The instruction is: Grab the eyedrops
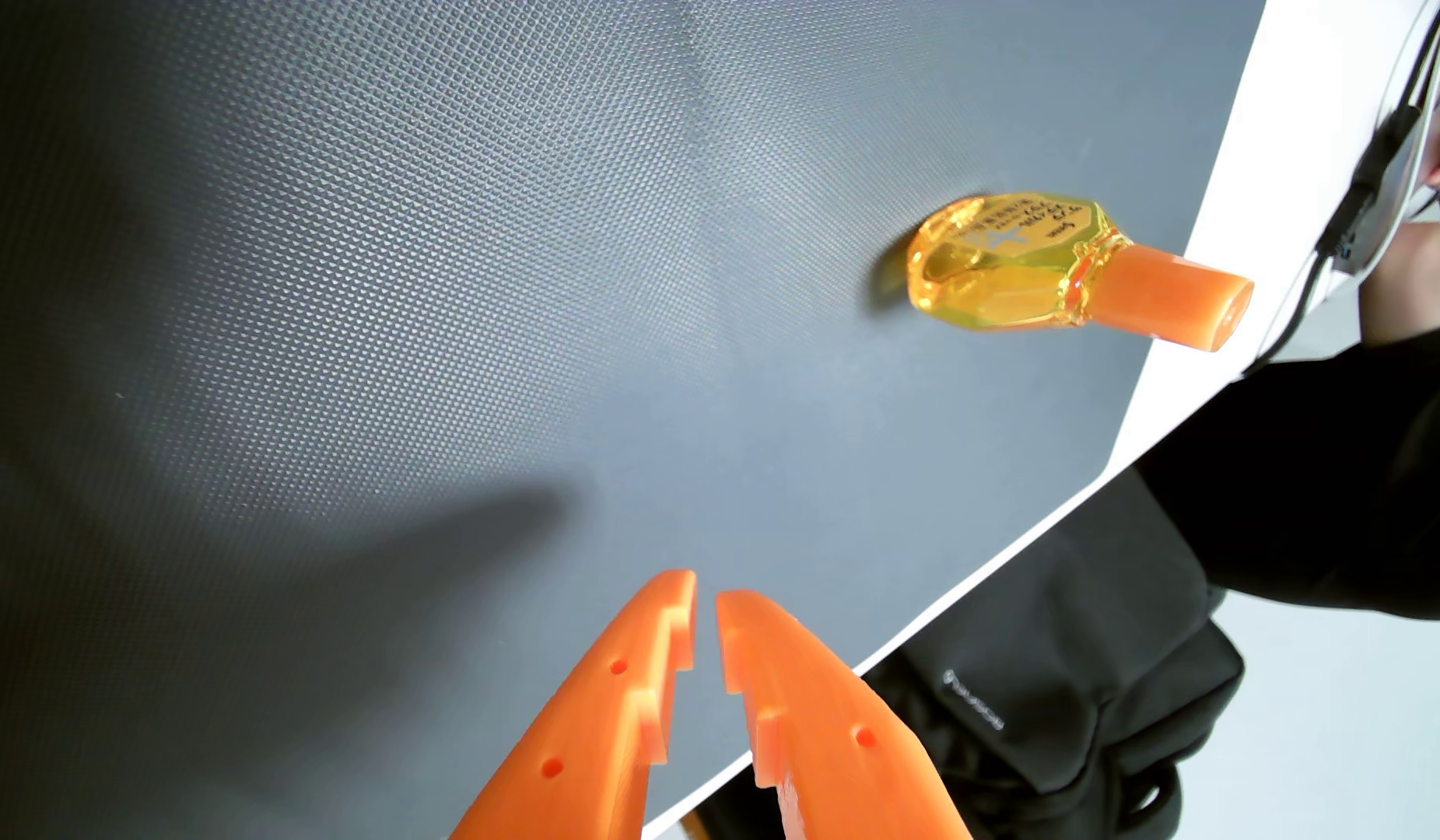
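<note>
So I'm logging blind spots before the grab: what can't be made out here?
All in the wrist view:
- Bottle label: print too small and blurred to read.
- Tool: base cut off by the bottom edge.
- Person: cut off by the right edge.
- Bag: partly hidden behind the table and tool.
- Mat: runs off the left and top edges.

Print on the bottle and the bag, none of it legible

In the wrist view we see several lines of small print on the label of the yellow eyedrop bottle, which stands on the dark mat; the characters are too small and blurred for us to read. On the black bag below the table edge we make out a small round logo followed by a short pale brand word, but we cannot tell its letters.
</note>
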